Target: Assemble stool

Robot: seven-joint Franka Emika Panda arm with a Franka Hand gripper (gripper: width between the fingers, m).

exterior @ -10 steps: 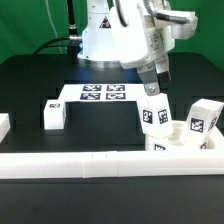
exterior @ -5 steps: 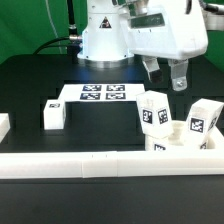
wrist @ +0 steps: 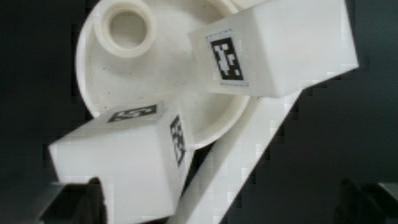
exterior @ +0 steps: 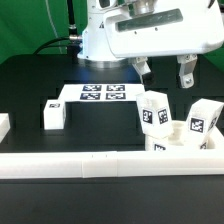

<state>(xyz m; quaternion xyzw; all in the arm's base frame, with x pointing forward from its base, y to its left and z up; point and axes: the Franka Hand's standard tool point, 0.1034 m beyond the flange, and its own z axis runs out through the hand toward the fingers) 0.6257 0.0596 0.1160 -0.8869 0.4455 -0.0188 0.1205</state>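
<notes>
- The two fingers (exterior: 186, 76) are light grey, slim and blunt-tipped. They hang well apart with nothing between them, above the stool parts and touching none of them.
- In the wrist view only their dark tips (wrist: 68, 200) show, at two corners of the picture.
- Behind them sits the arm's bulky, smooth white wrist housing (exterior: 160, 35), which covers much of the upper exterior view.
- Below the fingers lies the seat (exterior: 190, 145), a thick round disc of matte white plastic. It is flat on the bench at the exterior view's right, just behind the front rail.
- The wrist view shows a round, smooth-walled hole (wrist: 125, 25) sunk into the seat's top.
- A first leg (exterior: 153, 110) stands on the seat, a short blocky white prism leaning a little, with a black-and-white square tag on its face.
- A second leg (exterior: 203, 117) of the same make stands on the seat's other side, apart from the first.
- The third leg (exterior: 54, 114) rests alone on the bench, well apart at the exterior view's left.
- The front rail (exterior: 100, 163) is a long, plain white bar running across the near edge.
- The marker board (exterior: 100, 93), thin and flat with printed tags, lies farther back.
- The bench (exterior: 30, 90) is matte black.
</notes>
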